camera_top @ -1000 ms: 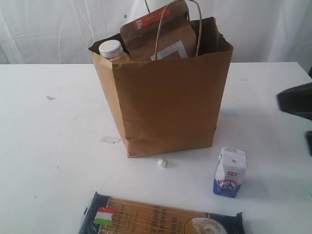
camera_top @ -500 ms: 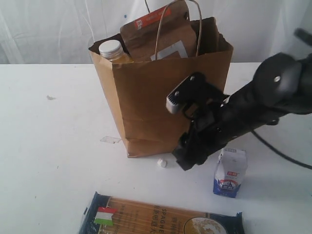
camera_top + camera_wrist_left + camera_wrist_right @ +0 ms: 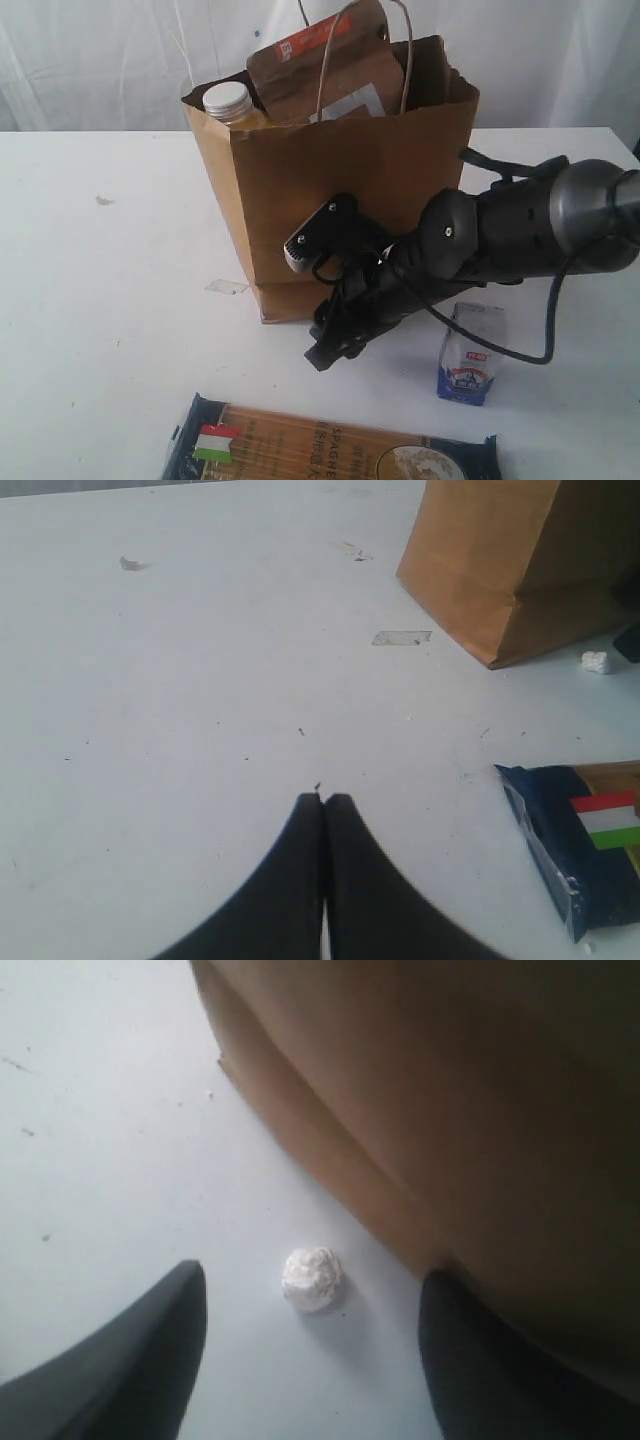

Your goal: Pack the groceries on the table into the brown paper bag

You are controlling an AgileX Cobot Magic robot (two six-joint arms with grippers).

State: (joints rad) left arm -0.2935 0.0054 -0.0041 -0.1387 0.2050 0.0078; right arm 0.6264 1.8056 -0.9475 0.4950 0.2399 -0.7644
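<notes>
The brown paper bag (image 3: 340, 200) stands upright at the back of the table (image 3: 100, 300), with a brown pouch with an orange label (image 3: 320, 70) and a white-capped bottle (image 3: 228, 100) sticking out of its top. A white-blue carton (image 3: 470, 355) stands in front of the bag at the right. A dark-blue spaghetti pack (image 3: 330, 445) lies at the near edge. My right gripper (image 3: 325, 345) is low at the bag's front foot, open and empty (image 3: 313, 1278), beside the bag's wall (image 3: 450, 1110). My left gripper (image 3: 325, 798) is shut and empty over bare table, out of the exterior view.
A tiny white lump (image 3: 311, 1279) lies on the table between my right fingers, also seen beside the bag's corner (image 3: 597, 662). A scrap of clear tape (image 3: 227, 287) lies left of the bag. The spaghetti pack's end (image 3: 580, 850) is near my left gripper.
My right arm has swung in from the right and come down in front of the bag, hiding the white lump from outside. Its jaws have opened. The left gripper stays shut.
</notes>
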